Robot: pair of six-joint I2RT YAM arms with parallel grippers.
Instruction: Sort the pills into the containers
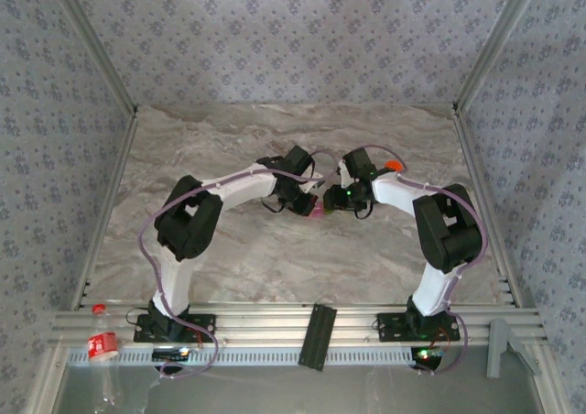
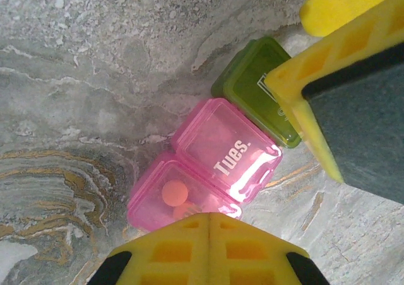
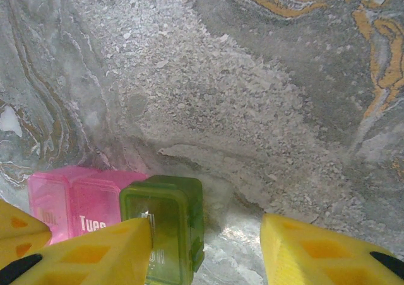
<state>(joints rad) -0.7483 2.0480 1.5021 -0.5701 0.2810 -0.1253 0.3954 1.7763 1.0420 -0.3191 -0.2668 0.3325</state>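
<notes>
Containers (image 1: 316,211) for the pill sort sit near the middle of the marble table (image 1: 229,249), hemmed in between two robot arms that reach in from the left and the right. The left wrist camera shows them as a joined strip: a translucent pink part (image 2: 218,162) and an olive-green compartment (image 2: 252,86) touching it at the far end. One pink section bears the word "Tues."; the section beside it, nearest the left claw, shows a round orange pill (image 2: 173,191) inside. Whether that lid is up cannot be told.

The left gripper (image 2: 209,221) is fully closed — its yellow fingers are pressed flat together with nothing between them, their tips just beside the near pink section. The right gripper (image 3: 207,234) stands partly open, bare marble showing in the gap; it has hold of nothing. One of its yellow fingers (image 3: 95,253) lies against the green compartment, which sits at the edge of that gap — beside the finger, not clamped.

A bright orange object (image 1: 392,165) peeks out just beyond the right arm, and a clear bottle with a red label (image 1: 103,345) lies at the near left corner, off the marble.
</notes>
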